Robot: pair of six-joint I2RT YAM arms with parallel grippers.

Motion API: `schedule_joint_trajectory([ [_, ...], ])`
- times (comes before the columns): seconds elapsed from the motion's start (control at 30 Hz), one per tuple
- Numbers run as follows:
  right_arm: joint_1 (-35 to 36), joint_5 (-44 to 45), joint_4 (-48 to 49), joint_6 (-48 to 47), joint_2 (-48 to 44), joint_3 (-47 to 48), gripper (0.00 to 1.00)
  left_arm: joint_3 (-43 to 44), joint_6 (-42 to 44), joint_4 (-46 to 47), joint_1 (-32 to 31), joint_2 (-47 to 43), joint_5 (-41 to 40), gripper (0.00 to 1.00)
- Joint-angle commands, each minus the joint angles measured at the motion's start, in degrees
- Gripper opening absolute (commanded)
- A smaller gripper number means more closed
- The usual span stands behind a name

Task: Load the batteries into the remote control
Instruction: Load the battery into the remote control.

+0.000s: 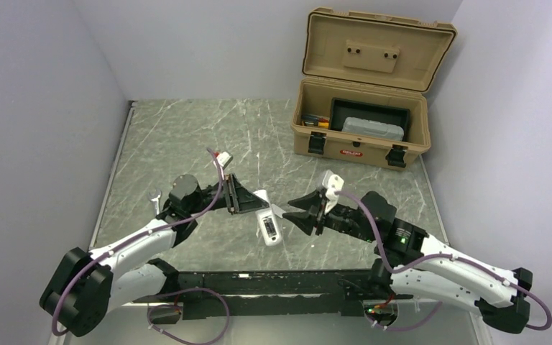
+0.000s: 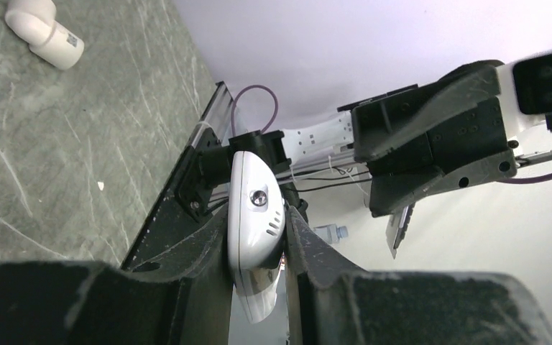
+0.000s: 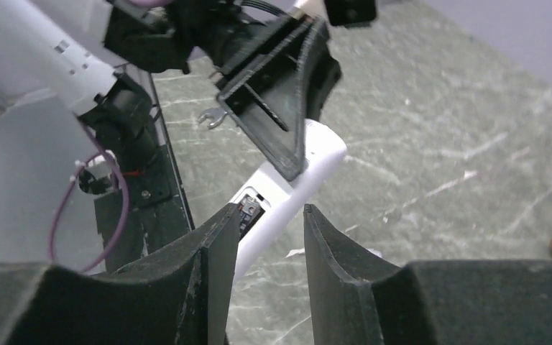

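Observation:
My left gripper (image 1: 243, 195) is shut on the white remote control (image 1: 267, 226) and holds it above the table, its free end pointing to the near right. In the left wrist view the remote (image 2: 253, 208) is clamped between both fingers. My right gripper (image 1: 303, 213) is open and empty, just right of the remote. In the right wrist view the remote (image 3: 309, 165) runs between the open fingers (image 3: 215, 244), and its open battery compartment (image 3: 249, 209) sits by the left fingertip. I see batteries in the compartment.
An open tan toolbox (image 1: 363, 136) stands at the back right, with a grey case and small items inside. A small white plastic piece (image 2: 43, 32) lies on the marble table (image 1: 187, 136) by the right arm. The black base rail (image 1: 259, 284) runs along the near edge.

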Motion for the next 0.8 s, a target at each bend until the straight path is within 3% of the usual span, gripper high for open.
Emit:
schedule_joint_trajectory([
  [0.0,-0.06,-12.37,4.99,-16.24,-1.62,-0.59,0.40,4.45,3.69,-3.64,-1.13,-1.19,2.17,0.00],
  [0.17,-0.81,-21.77,1.85,-23.85,1.18,1.18,0.40,6.79,7.48,-9.97,-2.32,-2.17,2.63,0.00],
  [0.37,-3.41,-32.08,0.30,-25.51,5.61,4.02,0.39,6.43,8.61,-11.35,-3.07,-2.81,3.21,0.00],
  [0.77,-4.84,-36.34,6.04,-23.19,10.14,3.15,0.37,6.47,8.42,-9.33,-3.86,-1.94,4.22,0.00],
])
